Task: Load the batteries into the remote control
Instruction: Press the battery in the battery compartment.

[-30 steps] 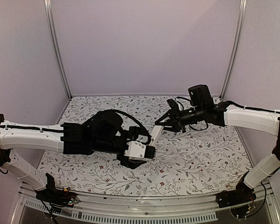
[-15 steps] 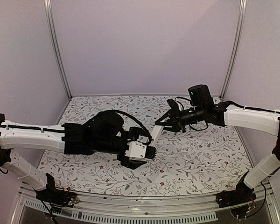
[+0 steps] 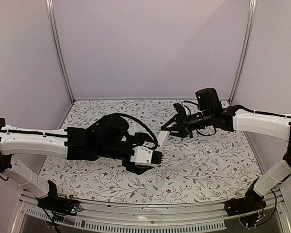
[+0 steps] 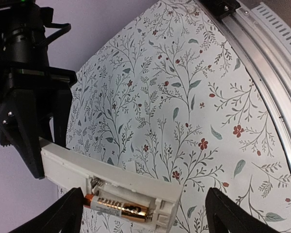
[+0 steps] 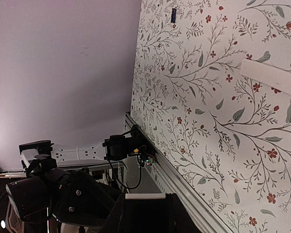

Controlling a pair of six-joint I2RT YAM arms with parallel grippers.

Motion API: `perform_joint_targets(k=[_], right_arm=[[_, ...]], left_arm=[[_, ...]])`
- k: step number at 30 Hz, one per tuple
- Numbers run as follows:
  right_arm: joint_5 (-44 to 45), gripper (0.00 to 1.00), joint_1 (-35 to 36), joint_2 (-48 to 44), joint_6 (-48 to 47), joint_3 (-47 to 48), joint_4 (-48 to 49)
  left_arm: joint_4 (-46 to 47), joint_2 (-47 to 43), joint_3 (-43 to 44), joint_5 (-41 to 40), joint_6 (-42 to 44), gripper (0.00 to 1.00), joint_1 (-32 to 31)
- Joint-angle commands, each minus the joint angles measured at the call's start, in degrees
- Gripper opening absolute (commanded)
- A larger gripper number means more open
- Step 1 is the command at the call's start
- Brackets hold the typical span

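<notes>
The remote control (image 4: pixel 111 177) is a white bar held in the air, its battery bay open toward my left wrist camera. One gold and black battery (image 4: pixel 117 207) lies in the bay beside a spring. My right gripper (image 5: pixel 145 200) is shut on the remote's far end (image 3: pixel 163 137). My left gripper (image 4: pixel 145 206) is open, with its fingers (image 4: pixel 68 213) wide apart on either side of the bay end. Its left finger sits right at the battery's copper tip. A dark battery (image 5: pixel 173 14) lies far off on the floral table.
A flat white cover piece (image 5: pixel 274 80) lies on the floral cloth (image 3: pixel 208 160). A metal rail (image 4: pixel 262 63) runs along the table's near edge. Upright frame posts (image 3: pixel 58 48) and pale walls close in the back and sides.
The left wrist has shifted only slightly by the remote's end. The right arm and the remote hold still.
</notes>
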Motion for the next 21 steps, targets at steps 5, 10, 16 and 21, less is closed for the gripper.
perform_joint_targets(k=[5, 10, 16, 21], right_arm=[[-1.07, 0.00, 0.18, -1.07, 1.17, 2.25, 1.66], [-1.53, 0.00, -0.09, -1.56, 3.18, 2.04, 3.92], [-1.43, 0.00, -0.88, -2.61, 4.32, 1.88, 4.89], [-1.91, 0.00, -2.04, -3.28, 4.77, 1.32, 5.57]], left_arm=[[-1.81, 0.42, 0.13, 0.69, 0.43, 0.86, 0.27], [-1.77, -0.11, -0.45, 1.06, 0.33, 0.85, 0.27], [-2.25, -0.29, -0.80, 1.49, 0.34, 0.79, 0.22], [-2.50, -0.55, -1.24, 1.54, 0.30, 0.74, 0.26]])
